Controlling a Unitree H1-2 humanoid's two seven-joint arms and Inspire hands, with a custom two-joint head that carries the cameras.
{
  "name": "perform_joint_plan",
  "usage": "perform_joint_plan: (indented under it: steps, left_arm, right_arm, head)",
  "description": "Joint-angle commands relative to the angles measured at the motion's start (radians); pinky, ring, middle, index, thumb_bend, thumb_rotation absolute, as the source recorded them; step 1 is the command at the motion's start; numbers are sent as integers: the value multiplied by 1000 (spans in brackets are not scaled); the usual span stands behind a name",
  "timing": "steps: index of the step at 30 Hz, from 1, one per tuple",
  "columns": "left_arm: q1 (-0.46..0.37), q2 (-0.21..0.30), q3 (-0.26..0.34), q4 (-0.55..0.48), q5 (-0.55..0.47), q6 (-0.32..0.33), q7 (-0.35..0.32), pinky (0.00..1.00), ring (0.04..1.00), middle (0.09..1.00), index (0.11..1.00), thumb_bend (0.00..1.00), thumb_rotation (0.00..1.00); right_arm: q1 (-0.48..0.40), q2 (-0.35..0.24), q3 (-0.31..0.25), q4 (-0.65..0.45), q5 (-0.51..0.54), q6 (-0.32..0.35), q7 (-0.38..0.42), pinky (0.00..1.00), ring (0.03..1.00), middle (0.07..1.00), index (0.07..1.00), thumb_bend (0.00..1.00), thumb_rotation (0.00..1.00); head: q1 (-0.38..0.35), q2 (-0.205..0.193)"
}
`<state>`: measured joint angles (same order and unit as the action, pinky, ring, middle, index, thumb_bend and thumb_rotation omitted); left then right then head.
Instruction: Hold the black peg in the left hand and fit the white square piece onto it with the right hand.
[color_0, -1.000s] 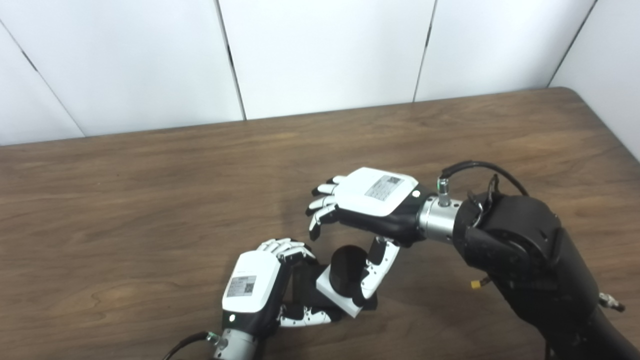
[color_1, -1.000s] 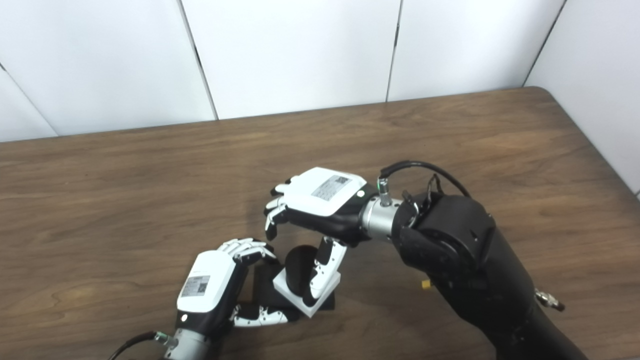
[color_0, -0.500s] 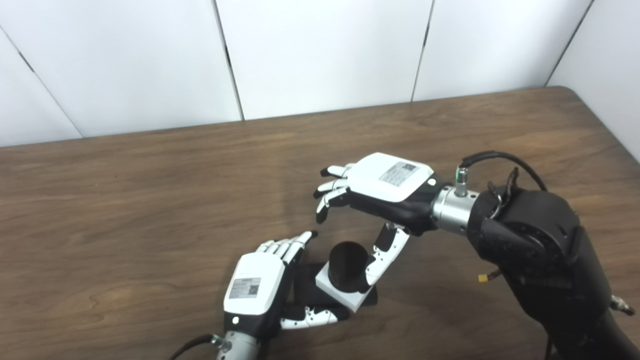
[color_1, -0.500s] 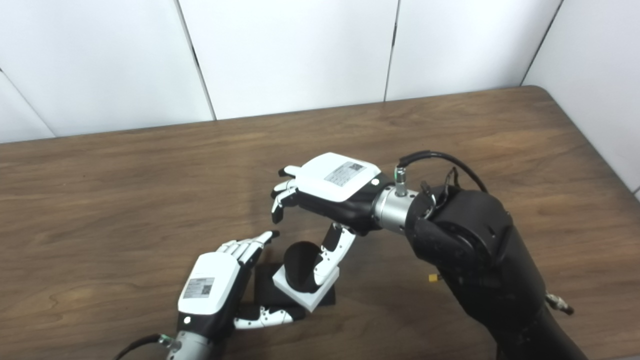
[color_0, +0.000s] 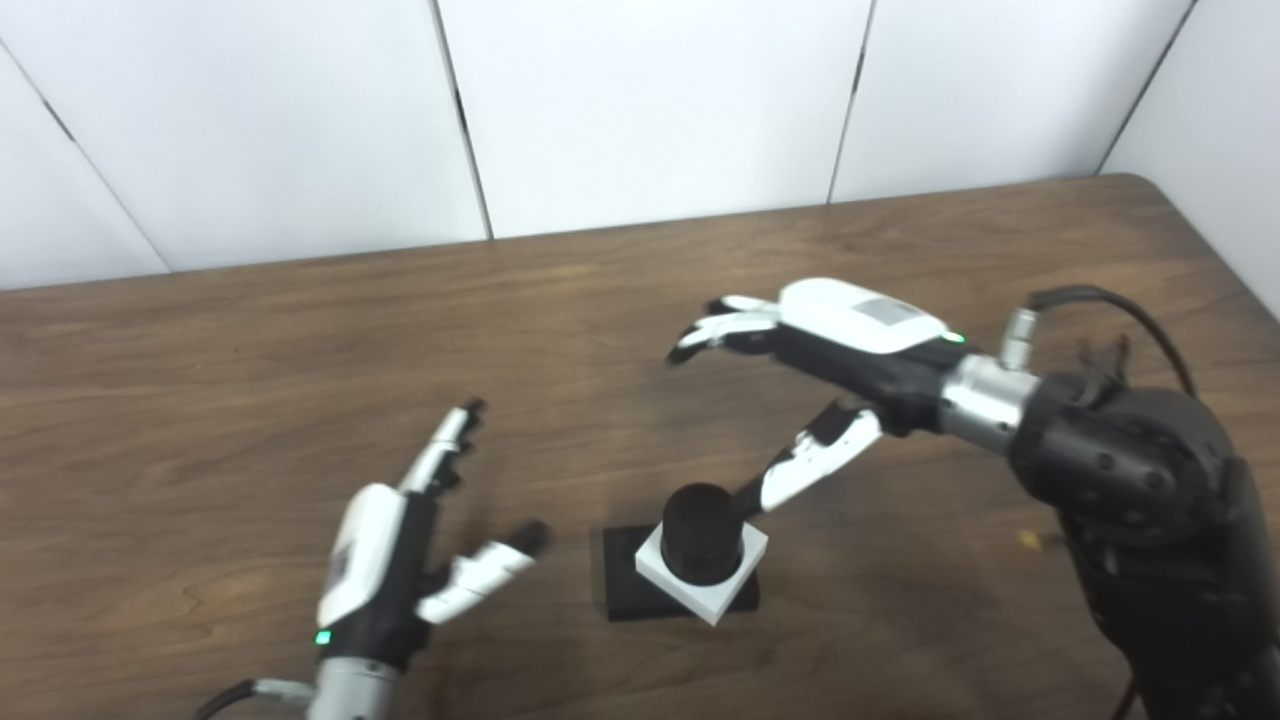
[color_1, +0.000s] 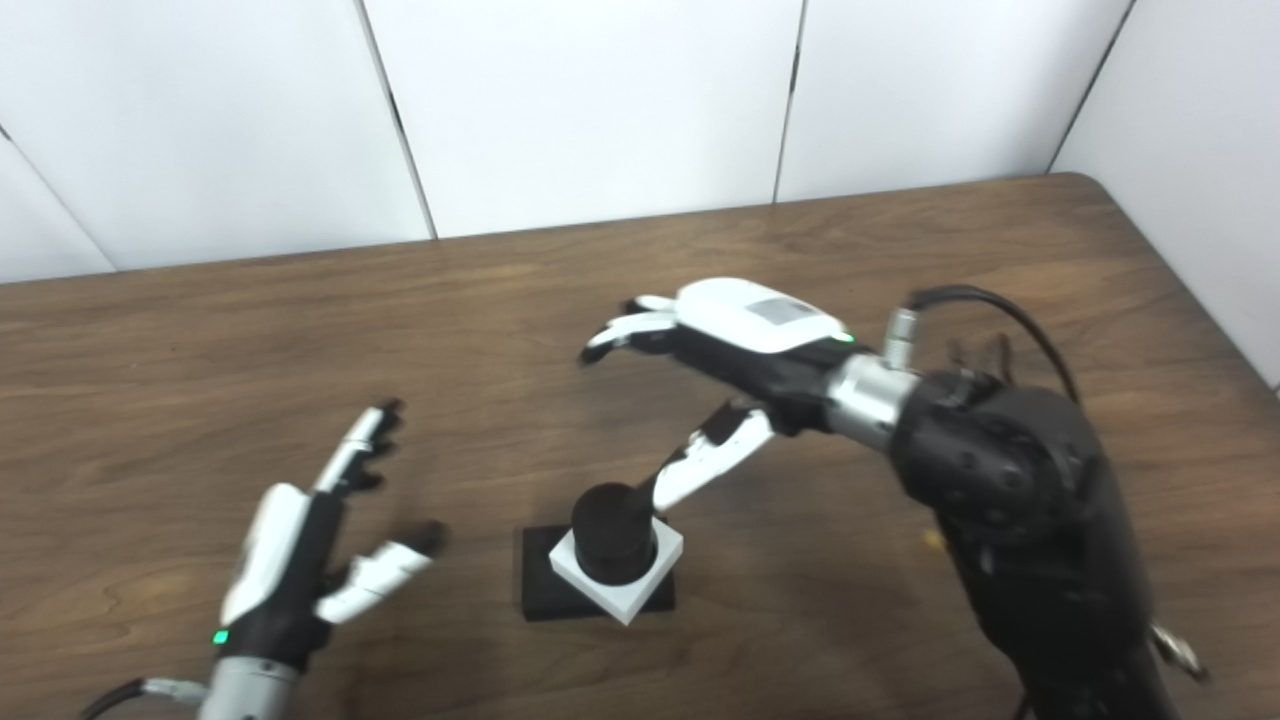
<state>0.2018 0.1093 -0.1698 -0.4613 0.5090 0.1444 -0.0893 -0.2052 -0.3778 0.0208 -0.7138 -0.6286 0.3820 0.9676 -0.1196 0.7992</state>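
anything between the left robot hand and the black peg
Yes: bare table, then part of the black base and a corner of the white piece separate the open left robot hand from the black peg, in both eye views.

A brown wooden table (color_0: 250, 400) before white wall panels (color_0: 650, 110).

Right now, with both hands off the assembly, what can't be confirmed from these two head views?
- Whether the white square piece sits fully down on the black peg: the peg and piece cover the joint from above in both views.
- Whether the right hand thumb touches the peg: blurred, overlapping.
- The left hand palm: turned away, motion-blurred.
- The black base under the piece: mostly covered.
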Motion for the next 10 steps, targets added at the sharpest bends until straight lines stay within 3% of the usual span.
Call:
perform_joint_plan:
  steps: [1, 3, 5, 8, 10]
  left_arm:
    - [-29, -48, 38, -8, -75, -32, 41, 944, 953, 971, 995, 892, 998]
    - [-34, -47, 86, 25, -158, -51, 69, 941, 967, 983, 999, 883, 1000]
    - [-35, -46, 125, 59, -234, -86, 97, 878, 953, 987, 990, 882, 1000]
    - [-30, -54, 179, 97, -362, -121, 122, 944, 962, 970, 960, 889, 992]
    - [-22, -58, 212, 121, -470, -141, 122, 965, 953, 953, 940, 831, 976]
  right_arm:
    - [31, 14, -44, 2, 50, 24, -92, 831, 957, 924, 913, 649, 957]
    - [114, 58, -99, 28, 89, 32, -192, 835, 945, 930, 916, 585, 989]
    - [183, 98, -141, 56, 134, 21, -284, 841, 938, 947, 930, 540, 998]
    - [271, 153, -177, 91, 184, -25, -412, 876, 936, 952, 947, 508, 1000]
    - [329, 192, -192, 115, 217, -62, -501, 913, 948, 961, 959, 525, 1000]
  head:
    - [0, 1]
    - [0, 0]
    - [2, 0]
    - [1, 1]
    - [0, -1]
